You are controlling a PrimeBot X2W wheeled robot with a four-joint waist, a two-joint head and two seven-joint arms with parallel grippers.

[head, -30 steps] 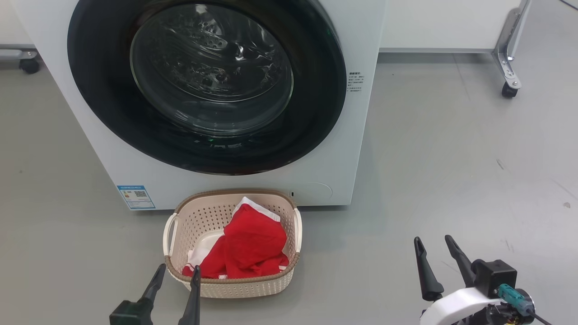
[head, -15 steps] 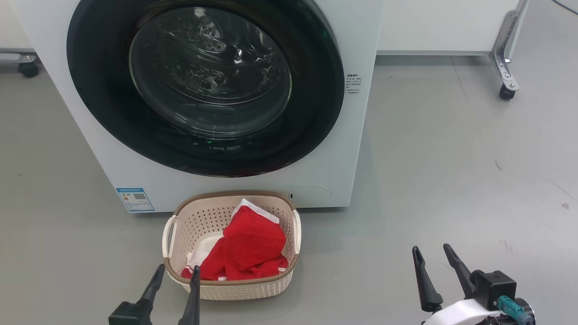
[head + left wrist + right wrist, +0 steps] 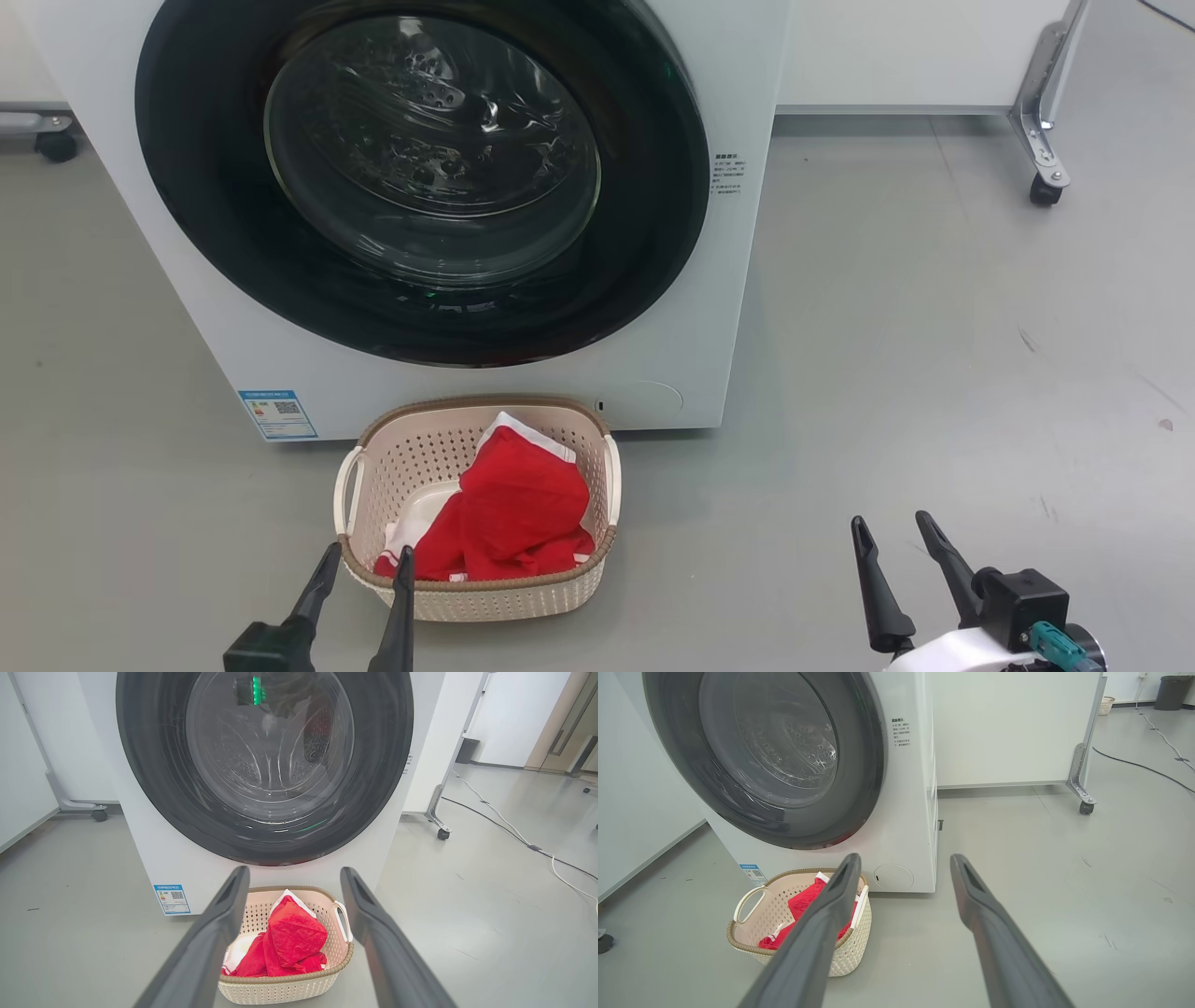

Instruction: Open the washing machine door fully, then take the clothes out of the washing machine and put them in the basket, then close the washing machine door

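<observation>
The white washing machine (image 3: 738, 308) stands before me with its black-ringed glass door (image 3: 644, 252) shut flat against the front; through the glass the steel drum looks bare. On the floor just in front sits the cream basket (image 3: 504, 602) holding the red clothes (image 3: 518, 513) with white trim. My left gripper (image 3: 369, 560) hangs open and empty at the basket's near-left rim. My right gripper (image 3: 890, 525) is open and empty over bare floor to the basket's right. The basket (image 3: 285, 989) and clothes (image 3: 292, 938) lie between the left fingers (image 3: 215, 933) in the left wrist view.
Grey floor spreads to the right of the machine. A white partition on a metal leg with a caster (image 3: 1044, 191) stands at the back right, another caster (image 3: 56, 145) at the back left. Cables (image 3: 514, 833) cross the floor far right.
The head view has shifted slightly, so the right gripper sits a little lower in the picture. The door, basket and clothes stand as before; both grippers stay open.
</observation>
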